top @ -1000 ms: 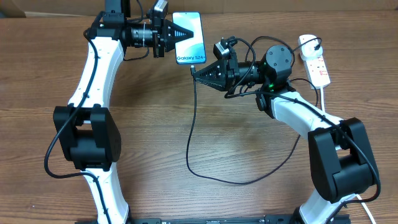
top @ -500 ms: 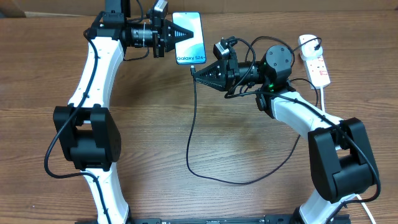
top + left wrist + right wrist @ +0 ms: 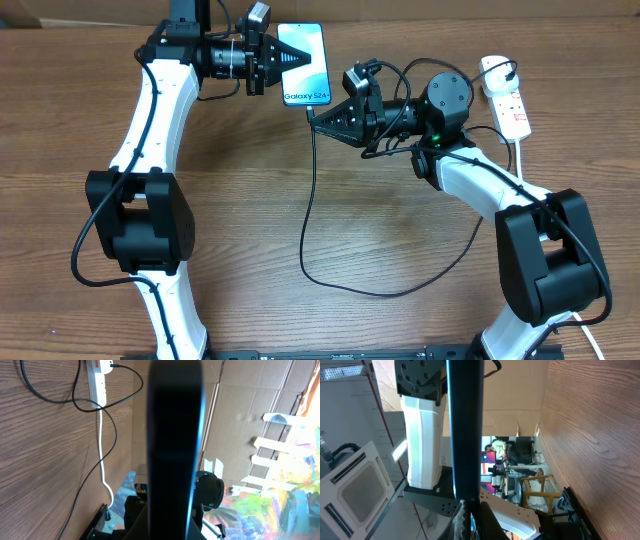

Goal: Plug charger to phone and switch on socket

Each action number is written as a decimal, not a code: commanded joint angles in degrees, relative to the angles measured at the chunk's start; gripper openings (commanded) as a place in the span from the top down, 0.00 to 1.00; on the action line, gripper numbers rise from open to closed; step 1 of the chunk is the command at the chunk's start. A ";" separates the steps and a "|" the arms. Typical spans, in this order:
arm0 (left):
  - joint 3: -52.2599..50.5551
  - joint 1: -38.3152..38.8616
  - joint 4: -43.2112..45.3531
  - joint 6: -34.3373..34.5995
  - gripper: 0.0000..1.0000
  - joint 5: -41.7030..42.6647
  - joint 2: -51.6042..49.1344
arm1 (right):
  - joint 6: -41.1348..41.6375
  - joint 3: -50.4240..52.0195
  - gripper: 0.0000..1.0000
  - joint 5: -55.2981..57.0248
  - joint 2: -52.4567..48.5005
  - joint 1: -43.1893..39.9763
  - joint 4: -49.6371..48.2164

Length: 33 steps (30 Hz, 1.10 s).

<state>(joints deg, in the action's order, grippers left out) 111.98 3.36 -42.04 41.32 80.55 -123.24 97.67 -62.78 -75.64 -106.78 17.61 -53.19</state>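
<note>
Left end effector [image 3: 283, 57] is at the far side of the desk [image 3: 250, 220], fingers closed narrow on the phone [image 3: 310, 75], gripping it by its left long edge. Screen faces up in the overhead view, lit light blue, w/ "Galaxy S24" text at the near end. In the left wrist view the phone [image 3: 172, 435] shows edge-on as a dark bar down the middle; same in the right wrist view [image 3: 465, 420].

Right end effector [image 3: 313, 113] points at the phone's near short edge, tip just short of it, fingers pinched to a narrow point on the charger [image 3: 308, 200] at its connector end. Can't tell if the connector is fully seated. From there the black cable drops toward the near side, loops across the desk to the right & climbs back to the power strip [image 3: 510, 105], which lies at the far right, well apart from the phone. Its white cord [image 3: 102, 455] trails away across the desk. Switch position too small to read
</note>
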 commanded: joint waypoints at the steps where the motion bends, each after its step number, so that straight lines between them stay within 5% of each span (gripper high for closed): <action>1: 0.57 -0.22 0.04 -2.14 0.96 1.55 -0.02 | -0.13 -0.72 0.96 0.13 0.15 -0.04 -0.09; 33: 0.57 -0.22 -1.86 -2.54 0.96 3.08 -0.02 | 1.14 -0.70 0.96 0.79 0.15 0.07 -0.04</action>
<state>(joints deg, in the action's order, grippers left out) 111.98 3.36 -43.99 38.83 80.40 -123.24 98.67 -62.78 -75.61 -106.78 17.63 -53.12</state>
